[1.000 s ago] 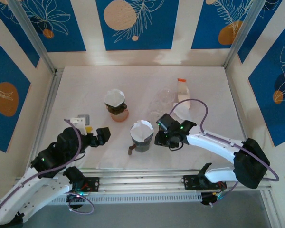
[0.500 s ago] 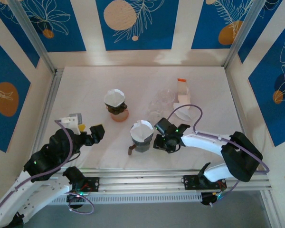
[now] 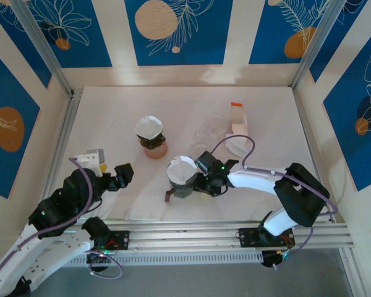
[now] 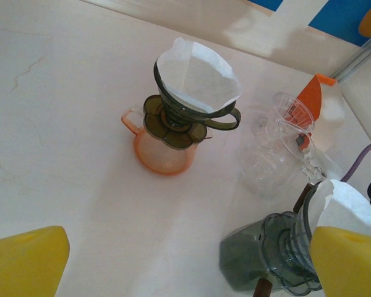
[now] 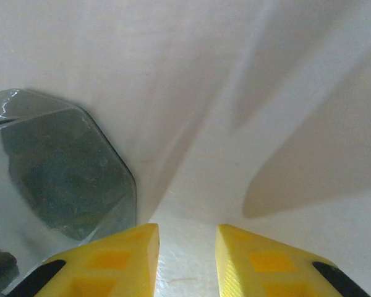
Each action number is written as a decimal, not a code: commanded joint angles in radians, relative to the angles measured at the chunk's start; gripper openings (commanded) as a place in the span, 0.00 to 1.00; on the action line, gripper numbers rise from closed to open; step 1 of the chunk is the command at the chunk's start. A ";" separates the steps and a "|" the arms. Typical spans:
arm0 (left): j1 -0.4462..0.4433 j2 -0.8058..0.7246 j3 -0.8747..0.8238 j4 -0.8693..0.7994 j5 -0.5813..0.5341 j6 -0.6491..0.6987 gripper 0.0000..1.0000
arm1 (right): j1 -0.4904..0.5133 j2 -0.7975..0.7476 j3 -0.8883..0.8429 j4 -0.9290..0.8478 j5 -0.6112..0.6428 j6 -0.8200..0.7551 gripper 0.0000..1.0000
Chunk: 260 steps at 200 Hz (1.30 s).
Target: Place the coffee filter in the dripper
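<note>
Coffee filter [image 3: 183, 167]: seated in grey dripper [image 3: 184, 187], mid-table [image 3: 272, 111], toward near edge. Right gripper [image 3: 201, 180]: nearer, just right of the dripper's base, fingers narrowly apart, empty. Left gripper [image 3: 122, 176]: wide apart, well off left.

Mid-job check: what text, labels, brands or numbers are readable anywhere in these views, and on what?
None readable. The near dripper, the far dripper and their paper filters are unprinted; the orange-capped holder shows no legible label; the wall panels carry only leaf and circle patterns.
</note>
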 commanded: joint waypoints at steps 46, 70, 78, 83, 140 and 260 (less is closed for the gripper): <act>0.010 -0.026 0.052 -0.034 -0.019 -0.004 1.00 | 0.034 0.154 0.162 0.059 -0.027 0.017 0.30; 0.010 -0.031 0.059 -0.044 -0.022 -0.006 1.00 | 0.046 0.233 0.252 0.061 -0.032 0.020 0.30; 0.010 -0.032 0.063 -0.050 -0.026 -0.006 1.00 | 0.049 0.260 0.281 0.063 -0.037 0.022 0.30; 0.010 -0.034 0.064 -0.052 -0.025 -0.006 1.00 | 0.051 0.276 0.298 0.063 -0.041 0.022 0.30; 0.009 -0.052 0.085 -0.079 -0.049 0.010 1.00 | 0.072 0.457 0.502 0.056 -0.089 0.017 0.30; 0.010 -0.054 0.107 -0.067 -0.060 0.031 1.00 | 0.118 0.661 0.839 -0.065 -0.102 0.002 0.28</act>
